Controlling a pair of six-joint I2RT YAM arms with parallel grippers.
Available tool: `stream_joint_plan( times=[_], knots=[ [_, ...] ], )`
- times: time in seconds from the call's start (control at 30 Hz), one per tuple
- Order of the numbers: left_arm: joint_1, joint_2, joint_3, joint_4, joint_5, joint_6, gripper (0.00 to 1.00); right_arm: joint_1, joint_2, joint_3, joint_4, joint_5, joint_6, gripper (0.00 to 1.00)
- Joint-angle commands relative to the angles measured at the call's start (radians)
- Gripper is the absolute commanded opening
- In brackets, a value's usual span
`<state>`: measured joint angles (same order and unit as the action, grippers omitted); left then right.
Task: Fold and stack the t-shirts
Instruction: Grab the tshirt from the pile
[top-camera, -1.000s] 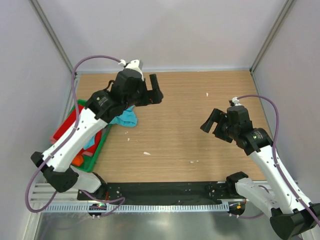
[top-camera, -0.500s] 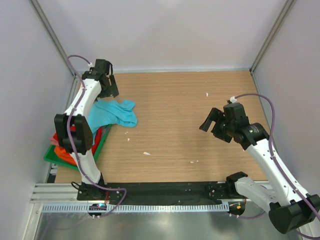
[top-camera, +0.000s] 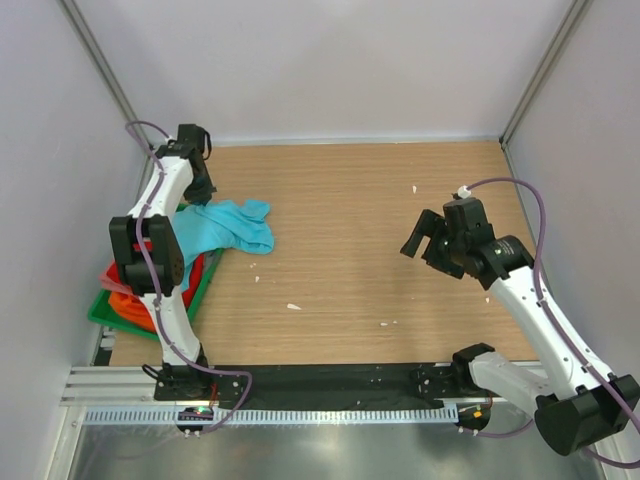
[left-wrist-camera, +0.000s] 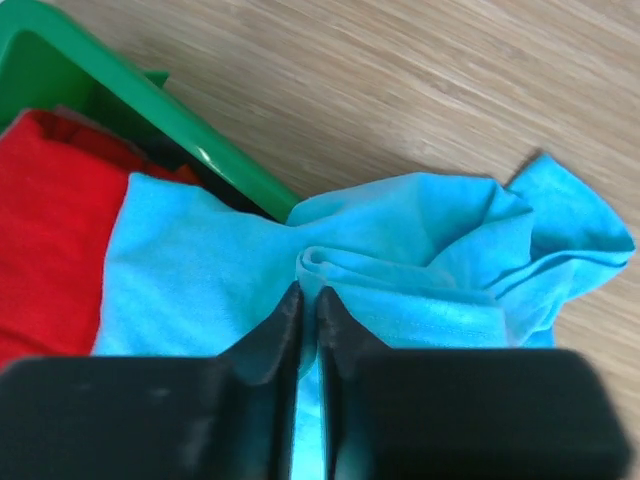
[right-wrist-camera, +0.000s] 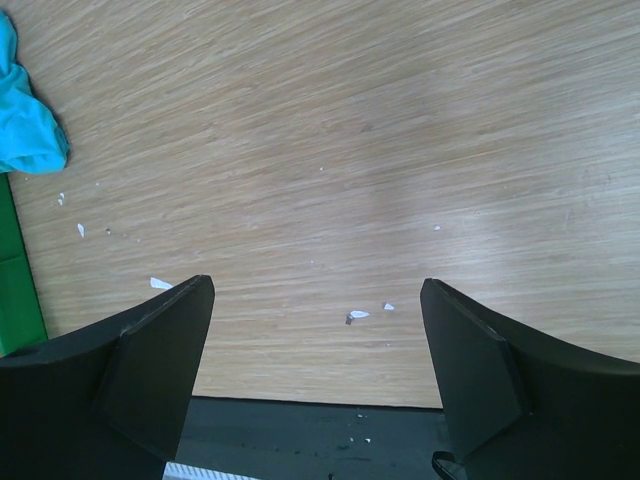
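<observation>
The turquoise t-shirt (top-camera: 228, 228) lies crumpled at the far left of the table, draped partly over the green tray's rim. My left gripper (top-camera: 199, 192) is down on its back edge. In the left wrist view the left gripper (left-wrist-camera: 308, 296) is shut on a raised fold of the turquoise t-shirt (left-wrist-camera: 430, 255). A red t-shirt (left-wrist-camera: 50, 230) lies in the tray beneath it, and the red t-shirt (top-camera: 116, 270) and an orange one (top-camera: 124, 303) show from above. My right gripper (top-camera: 420, 240) hovers open over bare wood at the right, and the wrist view shows the right gripper (right-wrist-camera: 315, 290) with nothing between its fingers.
The green tray (top-camera: 100, 316) stands at the left table edge, and its rim (left-wrist-camera: 150, 100) runs right beside my left fingers. Small white scraps (right-wrist-camera: 360, 315) dot the wood. A black strip (top-camera: 330, 380) borders the near edge. Grey walls close in the table.
My left arm swung from the table's middle-left back to the far left, came down on the turquoise t-shirt and shut on a fold. The right gripper barely shifted.
</observation>
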<state>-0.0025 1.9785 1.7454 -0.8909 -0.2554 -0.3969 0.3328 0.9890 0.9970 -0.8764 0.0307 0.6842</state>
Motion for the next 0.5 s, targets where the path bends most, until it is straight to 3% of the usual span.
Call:
stream_joint_plan(
  times=[0.0, 0.03, 0.2, 0.33, 0.37, 0.47],
  knots=[
    [-0.002, -0.041, 0.009, 0.038, 0.053, -0.008, 0.07, 0.005, 0.010, 0.049, 0.002, 0.026, -0.031, 0.91],
    [-0.002, -0.047, 0.016, 0.035, 0.051, -0.013, 0.00, 0.003, 0.011, 0.051, 0.005, 0.025, -0.032, 0.91],
    [-0.002, -0.145, 0.083, -0.019, 0.015, -0.022, 0.00, 0.005, 0.025, 0.054, 0.020, 0.008, -0.038, 0.91],
    [-0.002, -0.338, 0.101, 0.049, 0.215, -0.147, 0.00, 0.005, 0.036, 0.054, 0.033, -0.012, -0.038, 0.91],
    [-0.008, -0.428, 0.092, 0.135, 0.389, -0.186, 0.00, 0.005, 0.039, 0.054, 0.036, -0.017, -0.038, 0.91],
    [-0.065, -0.567, 0.107, 0.245, 0.478, -0.316, 0.00, 0.005, 0.051, 0.058, 0.048, -0.018, -0.038, 0.91]
  ],
)
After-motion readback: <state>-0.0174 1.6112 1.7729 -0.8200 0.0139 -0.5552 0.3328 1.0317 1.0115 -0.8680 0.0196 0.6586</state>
